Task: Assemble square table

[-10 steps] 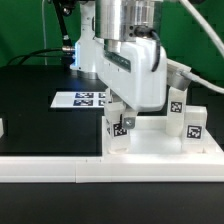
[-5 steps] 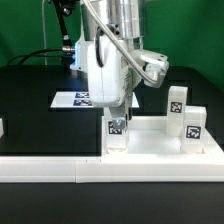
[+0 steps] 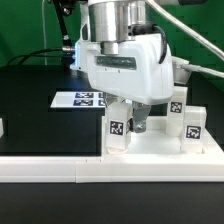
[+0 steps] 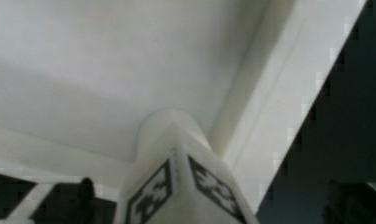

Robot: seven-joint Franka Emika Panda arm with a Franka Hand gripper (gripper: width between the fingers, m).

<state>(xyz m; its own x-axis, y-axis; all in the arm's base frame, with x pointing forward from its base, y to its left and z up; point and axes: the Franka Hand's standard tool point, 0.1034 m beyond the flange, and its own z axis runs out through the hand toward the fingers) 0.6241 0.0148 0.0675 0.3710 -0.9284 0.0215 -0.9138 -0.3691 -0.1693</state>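
The white square table top lies at the exterior view's right. A tagged white leg stands upright in its near left corner. My gripper hangs straight above this leg with the fingers down either side of it. One dark finger shows a small gap to the leg, so the jaws look open. In the wrist view the leg rises between the dark fingers, with the table top beneath. Two more tagged legs stand on the top's right side.
The marker board lies on the black table behind the gripper. The long white border rail runs along the front edge. A small white part sits at the far left edge. A green backdrop stands behind.
The gripper has turned about its vertical axis above the corner leg, one way and then back. It stayed over the same leg. The other legs have not moved.
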